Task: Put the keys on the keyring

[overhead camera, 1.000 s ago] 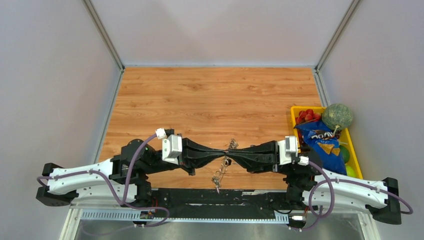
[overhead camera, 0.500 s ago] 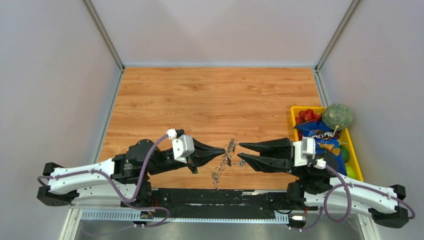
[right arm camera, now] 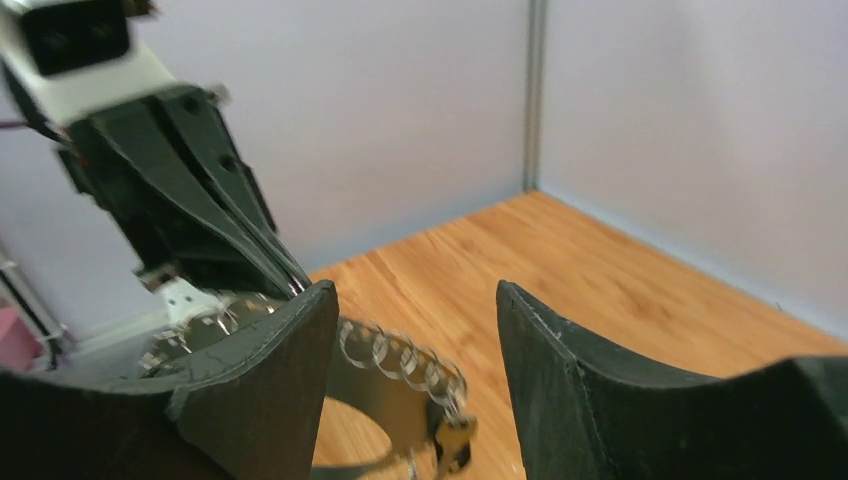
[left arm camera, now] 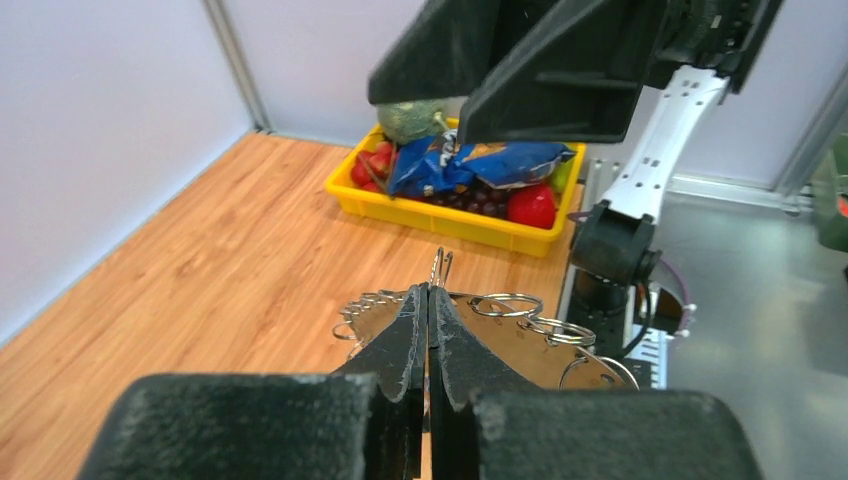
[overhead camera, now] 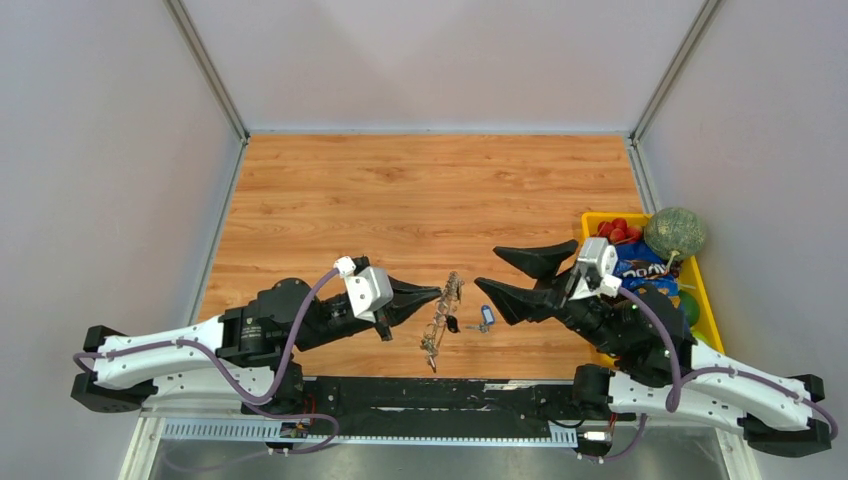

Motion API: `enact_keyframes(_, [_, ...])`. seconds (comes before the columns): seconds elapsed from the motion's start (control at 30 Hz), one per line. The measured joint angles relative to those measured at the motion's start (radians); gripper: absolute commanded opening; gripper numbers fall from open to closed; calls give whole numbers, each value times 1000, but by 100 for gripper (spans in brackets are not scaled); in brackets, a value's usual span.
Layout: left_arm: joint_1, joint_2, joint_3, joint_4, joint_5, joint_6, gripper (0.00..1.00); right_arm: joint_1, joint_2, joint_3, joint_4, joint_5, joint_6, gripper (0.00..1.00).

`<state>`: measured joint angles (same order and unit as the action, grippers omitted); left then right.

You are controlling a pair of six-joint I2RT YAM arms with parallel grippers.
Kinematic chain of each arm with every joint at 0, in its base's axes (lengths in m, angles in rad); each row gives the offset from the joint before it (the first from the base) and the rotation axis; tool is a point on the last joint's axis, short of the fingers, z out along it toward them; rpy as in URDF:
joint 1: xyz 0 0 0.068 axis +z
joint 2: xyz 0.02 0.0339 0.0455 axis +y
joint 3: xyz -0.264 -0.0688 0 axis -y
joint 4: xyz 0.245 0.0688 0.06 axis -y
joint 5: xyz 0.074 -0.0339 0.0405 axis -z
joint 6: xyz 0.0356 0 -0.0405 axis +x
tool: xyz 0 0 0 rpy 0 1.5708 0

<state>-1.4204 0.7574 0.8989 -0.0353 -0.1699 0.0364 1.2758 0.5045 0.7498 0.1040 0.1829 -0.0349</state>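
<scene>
My left gripper [overhead camera: 436,293] is shut on the keyring [overhead camera: 443,312], a silvery curved band with several small split rings along it. In the left wrist view the fingertips [left arm camera: 430,292] pinch its edge, and the keyring [left arm camera: 520,345] spreads out to either side. A dark-headed key [overhead camera: 453,324] hangs at the keyring, and it also shows in the right wrist view as a key [right arm camera: 455,437] under the row of rings. A blue-tagged key [overhead camera: 487,317] lies just right of it; I cannot tell whether it is attached. My right gripper [overhead camera: 487,268] is open and apart from the keyring [right arm camera: 400,360].
A yellow bin [overhead camera: 712,318] at the right edge holds a chip bag [overhead camera: 645,285], a melon [overhead camera: 674,232] and red fruit. The right arm lies in front of the bin. Metal rails and grey walls frame the wooden table [overhead camera: 420,200].
The right gripper has opened, let go of the keyring and drawn back to the right and away. The left gripper has kept its hold and pulled slightly left. The blue-tagged key has come into view.
</scene>
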Motion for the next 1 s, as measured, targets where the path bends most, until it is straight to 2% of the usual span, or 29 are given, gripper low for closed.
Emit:
enact_keyframes(0.23, [0, -35, 14, -90, -126, 34, 0, 0, -10, -17, -270, 286, 145, 66])
enact_keyframes(0.43, [0, -66, 43, -163, -221, 41, 0, -2, 53, -92, -427, 426, 358, 62])
enact_keyframes(0.67, [0, -89, 47, -215, -274, 40, 0, -76, 226, -179, -554, 404, 644, 58])
enact_keyframes(0.8, [0, -101, 45, -236, -282, 38, 0, -106, 273, -221, -585, 369, 766, 60])
enact_keyframes(1.0, [0, -140, 22, -239, -282, 30, 0, -140, 360, -238, -589, 288, 922, 57])
